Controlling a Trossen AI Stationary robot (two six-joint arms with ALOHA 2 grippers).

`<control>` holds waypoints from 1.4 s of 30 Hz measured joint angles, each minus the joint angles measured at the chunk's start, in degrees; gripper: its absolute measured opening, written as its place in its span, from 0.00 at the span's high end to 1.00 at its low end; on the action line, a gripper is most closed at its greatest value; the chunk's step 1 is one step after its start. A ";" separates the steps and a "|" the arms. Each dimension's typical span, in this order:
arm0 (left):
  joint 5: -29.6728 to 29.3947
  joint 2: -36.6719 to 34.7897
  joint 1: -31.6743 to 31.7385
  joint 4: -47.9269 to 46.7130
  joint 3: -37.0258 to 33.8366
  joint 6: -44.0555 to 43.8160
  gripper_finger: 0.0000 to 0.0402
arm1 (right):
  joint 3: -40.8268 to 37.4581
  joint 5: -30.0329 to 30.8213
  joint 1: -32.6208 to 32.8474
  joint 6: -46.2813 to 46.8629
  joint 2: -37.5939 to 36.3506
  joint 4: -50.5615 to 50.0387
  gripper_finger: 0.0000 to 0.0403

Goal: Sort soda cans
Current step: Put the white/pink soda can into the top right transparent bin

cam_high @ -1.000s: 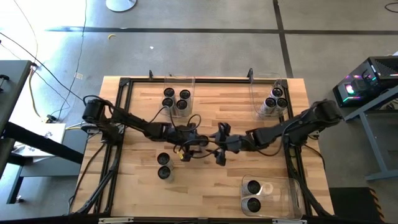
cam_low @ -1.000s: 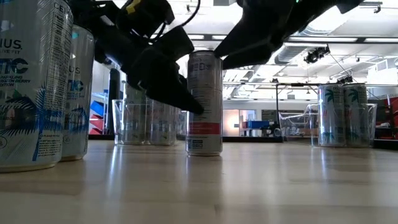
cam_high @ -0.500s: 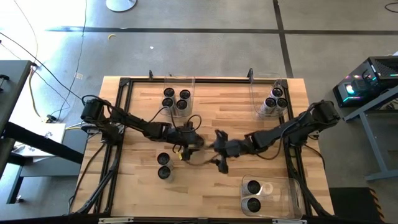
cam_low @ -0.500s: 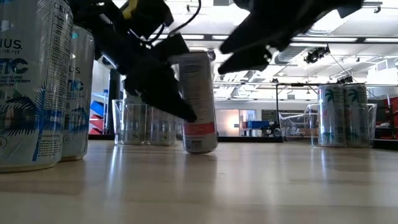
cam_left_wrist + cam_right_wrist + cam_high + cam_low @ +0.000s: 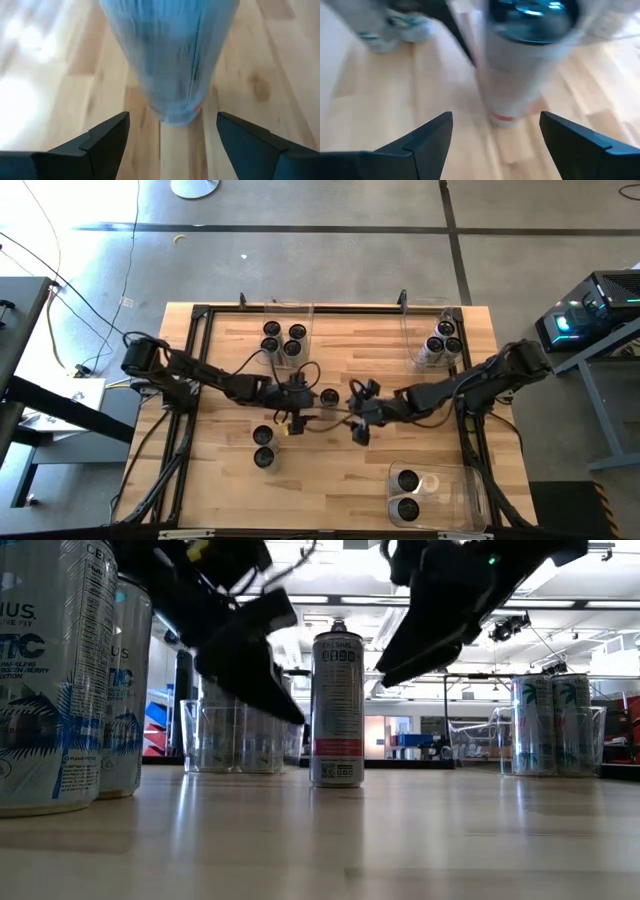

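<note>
High view: one soda can (image 5: 329,396) stands upright alone at the middle of the bench (image 5: 340,470), between the two arms. The left claw (image 5: 303,398) sits just to its left with its fingers spread wide, gripping nothing. The right claw (image 5: 360,416) sits just to its right, also spread wide and empty. Neither touches the can; in the low view the can (image 5: 337,710) shows clear gaps on both sides. Two more cans (image 5: 263,446) stand near the left front. Four cans are in the far left bin (image 5: 284,310), three in the far right bin (image 5: 410,330), and two in the near right bin (image 5: 460,500).
</note>
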 joint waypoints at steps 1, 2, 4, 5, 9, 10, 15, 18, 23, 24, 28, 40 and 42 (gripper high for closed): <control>-0.38 -0.65 -0.34 0.60 0.00 0.02 0.27 | 0.00 0.01 -0.89 0.02 -0.04 -0.39 0.27; -0.44 -1.23 -0.56 1.31 0.00 0.00 0.27 | 0.00 0.00 -1.74 -0.08 -0.04 -0.26 0.27; 0.01 -1.60 -1.06 3.16 0.00 0.00 0.27 | 0.00 -0.65 -3.46 -1.40 0.28 1.36 0.27; 0.01 -1.56 -1.15 4.02 0.02 -0.07 0.27 | 0.00 -1.99 -4.22 -2.72 0.51 2.76 0.27; -2.24 -0.77 -1.42 7.53 0.00 -1.57 0.27 | 0.00 -7.92 -6.22 -8.35 2.06 8.04 0.27; -3.43 -0.62 -1.42 7.64 0.00 -1.67 0.27 | 0.00 -9.58 -6.49 -8.82 2.23 8.92 0.27; -7.46 -0.59 -1.37 7.87 -0.01 -1.90 0.27 | 0.04 -9.69 -5.65 -7.40 2.24 7.39 0.27; -8.18 -0.57 -1.35 7.96 -0.02 -1.90 0.27 | 0.13 -9.08 -4.32 -5.02 2.07 5.33 0.27; -11.64 -1.33 -1.23 5.64 -0.02 -1.98 0.27 | 0.11 -12.36 -1.58 -0.78 1.52 0.77 0.27; -12.64 -1.63 -1.15 5.31 0.00 -2.09 0.27 | 0.11 -13.18 -1.03 0.00 1.38 -0.33 0.27; -13.24 -3.66 -1.35 2.95 0.00 -2.14 0.27 | 0.02 -10.52 0.50 3.38 -0.29 -6.98 0.27; -7.91 0.03 -2.45 10.86 0.02 -4.36 0.27 | 0.00 -2.35 -3.00 -6.76 -0.52 -3.21 0.27; -9.31 1.34 -2.31 14.07 0.02 -5.21 0.27 | 0.00 -5.01 -3.67 -8.48 -0.52 -0.86 0.27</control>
